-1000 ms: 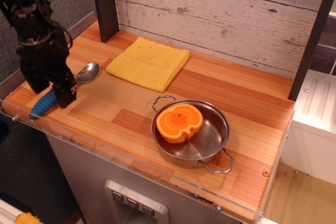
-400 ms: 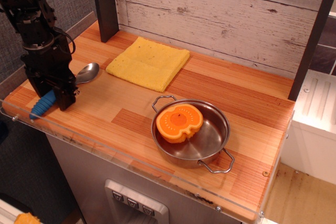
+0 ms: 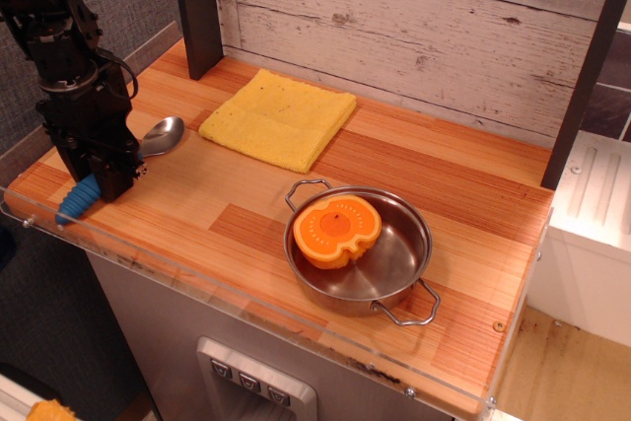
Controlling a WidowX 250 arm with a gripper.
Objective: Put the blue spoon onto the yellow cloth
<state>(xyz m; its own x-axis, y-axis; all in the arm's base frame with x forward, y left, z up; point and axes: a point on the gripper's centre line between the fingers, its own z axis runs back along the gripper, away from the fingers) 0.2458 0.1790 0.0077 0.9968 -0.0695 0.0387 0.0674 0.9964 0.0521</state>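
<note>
The blue spoon lies at the left front of the wooden counter. Its silver bowl (image 3: pixel 163 134) points toward the back and the ribbed blue handle end (image 3: pixel 76 202) sticks out near the front edge. My black gripper (image 3: pixel 102 176) is down over the middle of the handle, with its fingers closed in on it; the spoon still rests on the wood. The yellow cloth (image 3: pixel 279 116) lies folded flat at the back, up and to the right of the spoon, with nothing on it.
A steel two-handled pan (image 3: pixel 394 258) holding an orange slice-shaped toy (image 3: pixel 336 230) sits at the front centre-right. A dark post (image 3: pixel 200 12) stands at the back left, by the plank wall. A clear plastic lip (image 3: pixel 246 293) runs along the counter's front edge.
My gripper has come down onto the spoon's handle and its fingers have drawn together around it. The spoon's bowl has shifted slightly left. The cloth and pan have not moved.
</note>
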